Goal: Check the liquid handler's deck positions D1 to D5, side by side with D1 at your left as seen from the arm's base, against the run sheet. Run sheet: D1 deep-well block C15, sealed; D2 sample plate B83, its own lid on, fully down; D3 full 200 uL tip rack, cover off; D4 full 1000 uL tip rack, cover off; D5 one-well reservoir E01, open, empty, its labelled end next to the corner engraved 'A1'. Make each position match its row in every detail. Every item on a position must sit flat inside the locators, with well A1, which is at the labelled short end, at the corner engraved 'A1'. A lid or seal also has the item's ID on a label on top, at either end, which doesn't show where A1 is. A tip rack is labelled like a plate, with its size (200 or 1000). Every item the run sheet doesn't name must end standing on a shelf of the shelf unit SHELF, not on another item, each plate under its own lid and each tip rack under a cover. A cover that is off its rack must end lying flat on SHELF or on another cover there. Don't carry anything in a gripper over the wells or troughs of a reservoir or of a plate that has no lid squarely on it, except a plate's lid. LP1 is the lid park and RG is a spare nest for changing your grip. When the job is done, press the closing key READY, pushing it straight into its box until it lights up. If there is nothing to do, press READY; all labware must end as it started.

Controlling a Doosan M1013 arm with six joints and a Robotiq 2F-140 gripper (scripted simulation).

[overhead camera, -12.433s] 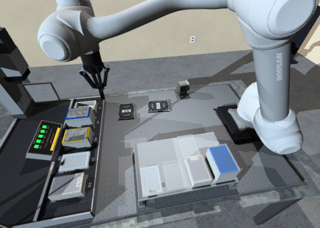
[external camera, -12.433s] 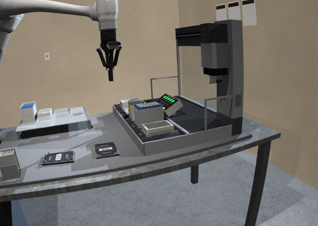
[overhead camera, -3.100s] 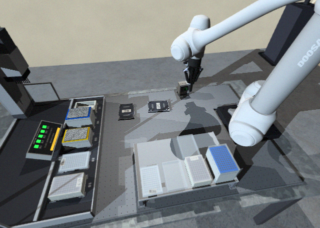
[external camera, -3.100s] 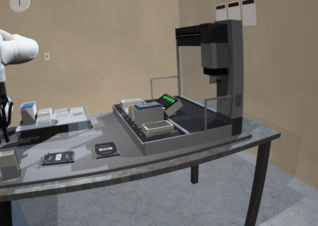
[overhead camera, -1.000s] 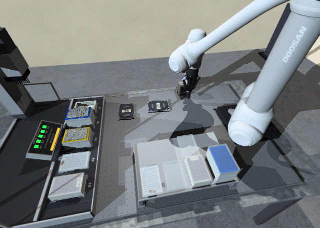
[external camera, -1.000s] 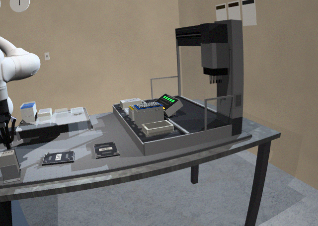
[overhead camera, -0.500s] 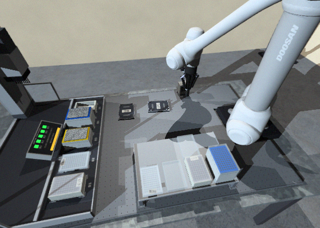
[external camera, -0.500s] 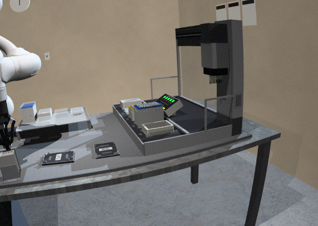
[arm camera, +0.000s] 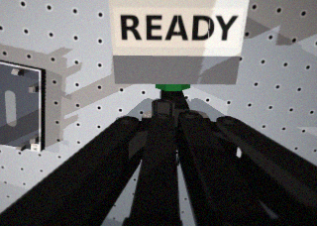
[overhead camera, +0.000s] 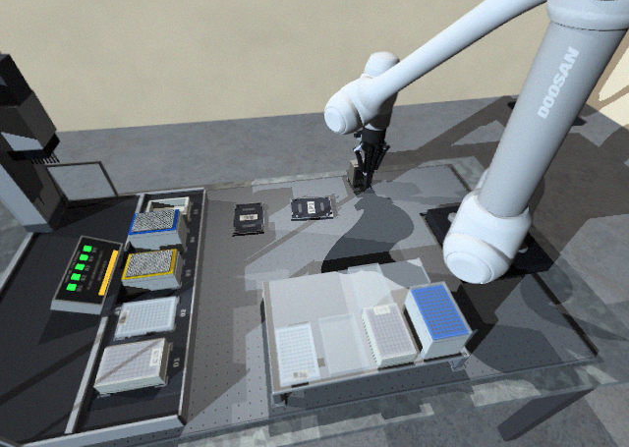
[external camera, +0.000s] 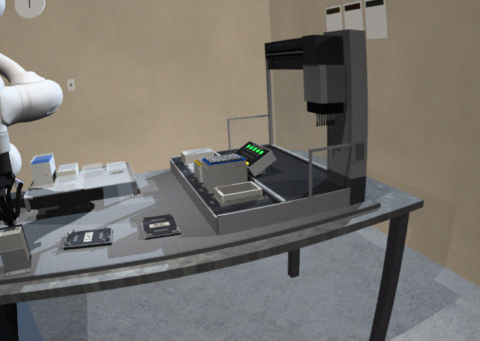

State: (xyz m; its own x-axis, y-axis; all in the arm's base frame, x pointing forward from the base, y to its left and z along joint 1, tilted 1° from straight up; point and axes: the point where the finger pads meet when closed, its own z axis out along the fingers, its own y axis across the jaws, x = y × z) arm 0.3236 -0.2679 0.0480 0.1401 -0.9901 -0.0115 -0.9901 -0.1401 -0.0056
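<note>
My gripper (arm camera: 168, 96) is shut and empty. Its tips touch the green key (arm camera: 172, 86) on the READY box (arm camera: 177, 35), seen close in the wrist view. The box (overhead camera: 354, 170) stands at the far side of the table, and it also shows in the exterior view (external camera: 13, 248). The deck holds, from D1 to D5, a sealed deep-well block (overhead camera: 132, 364), a lidded plate (overhead camera: 146, 316), a yellow-framed tip rack (overhead camera: 151, 267), a blue-framed tip rack (overhead camera: 154, 226) and a reservoir (overhead camera: 169, 204). All five lamps on the status panel (overhead camera: 80, 269) are green.
The shelf unit (overhead camera: 358, 323) holds a plate (overhead camera: 296, 353), a clear cover (overhead camera: 339, 343), another plate (overhead camera: 388, 333) and a blue-topped rack (overhead camera: 437, 320). Two dark nests (overhead camera: 248, 216) (overhead camera: 311, 207) lie near the READY box. The liquid handler's tower (external camera: 335, 97) stands behind the deck.
</note>
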